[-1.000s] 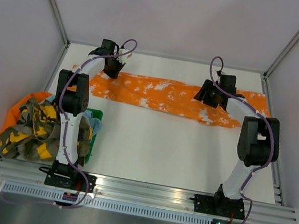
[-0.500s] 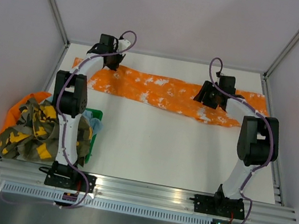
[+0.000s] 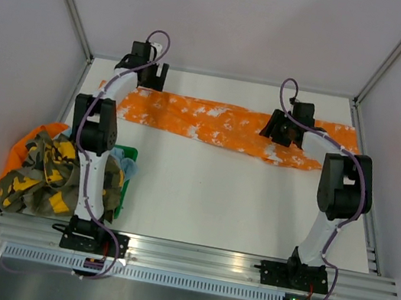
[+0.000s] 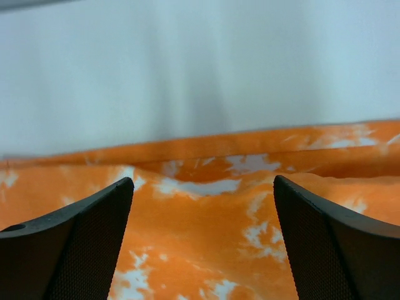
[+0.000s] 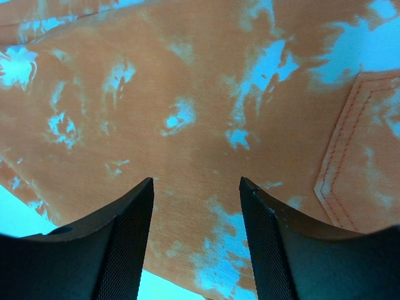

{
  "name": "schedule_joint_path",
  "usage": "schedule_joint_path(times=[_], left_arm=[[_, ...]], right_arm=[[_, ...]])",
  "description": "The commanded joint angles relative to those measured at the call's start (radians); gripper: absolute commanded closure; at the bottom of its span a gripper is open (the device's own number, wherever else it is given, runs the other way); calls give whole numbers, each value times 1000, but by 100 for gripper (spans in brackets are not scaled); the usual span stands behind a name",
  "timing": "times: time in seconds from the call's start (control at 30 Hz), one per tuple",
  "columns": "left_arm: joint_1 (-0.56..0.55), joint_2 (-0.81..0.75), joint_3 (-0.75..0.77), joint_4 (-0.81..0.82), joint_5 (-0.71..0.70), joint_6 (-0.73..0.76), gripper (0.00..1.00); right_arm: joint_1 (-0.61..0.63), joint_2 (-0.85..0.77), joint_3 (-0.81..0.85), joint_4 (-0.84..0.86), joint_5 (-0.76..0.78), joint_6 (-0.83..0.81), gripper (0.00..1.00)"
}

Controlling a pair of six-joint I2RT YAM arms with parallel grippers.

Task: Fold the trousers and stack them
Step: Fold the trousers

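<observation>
Since a second ago, the left gripper [image 3: 149, 72] has been drawn off the left end of the trousers [image 3: 213, 121] toward the back wall. That end has been pulled flatter and straighter. The right gripper [image 3: 277, 125] has stayed in place.

- Left gripper: released, jaws spread wide, nothing between them. In the left wrist view, orange cloth is seen below and just ahead of the fingers [image 4: 81, 237]. A raised fold runs across beyond the tips, with pale surface behind it.
- Right gripper: jaws parted and low over the cloth, nothing seen pinched. Whether the fingertips touch the fabric cannot be told.
- A stitched pocket [image 5: 369, 137] with a double seam lies just to the right of the right finger.
- Trousers: orange with white blotches, laid out full length as a strip across the far part of the table [image 3: 216, 192]. They reach from beneath the left gripper, past the right gripper, to the table's right edge.
- Surface: plain white tabletop, aluminium rail [image 3: 197, 254] along the near edge by the arm bases.
- Room: pale grey walls [image 3: 232, 16] on three sides, with metal corner struts.
- Well in front of the left gripper, toward the near edge, beside that arm's base, a heap of clothes [image 3: 42, 169] is noted in camouflage and orange. It lies against a green bin [image 3: 124, 183].
</observation>
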Motion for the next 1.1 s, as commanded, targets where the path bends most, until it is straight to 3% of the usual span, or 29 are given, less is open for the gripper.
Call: schedule_joint_path(times=[0.0,0.03,0.13,0.17,0.23,0.27,0.3,0.37,0.5,0.6,0.8,1.07], left_arm=[[20,-123,19,-78,-102,-344,4],[26,-147,-2,-95,-90,-403,8],[31,-248,-175,-40,43,-589,33],[31,-269,-279,45,139,-645,51],[26,-290,-376,101,171,-706,75],[25,-286,-387,122,185,-727,95],[25,-275,-387,126,200,-759,98],[20,-238,-372,129,224,-804,98],[3,-174,-347,158,214,-882,98],[2,-105,-291,68,131,-930,98],[20,-19,-196,-61,5,-957,98],[112,-22,-257,-126,-84,-987,98]], right_arm=[[7,10,32,40,2,22,36],[8,10,45,41,7,22,36],[21,24,91,44,28,20,38],[25,32,108,44,27,23,42],[42,62,157,52,10,31,63],[53,76,171,59,13,32,72],[73,104,184,66,20,34,89],[93,139,226,76,42,33,100],[128,240,295,90,99,34,100],[130,369,407,38,168,34,100],[105,411,469,-19,341,-10,100],[21,475,521,-14,274,32,100]])
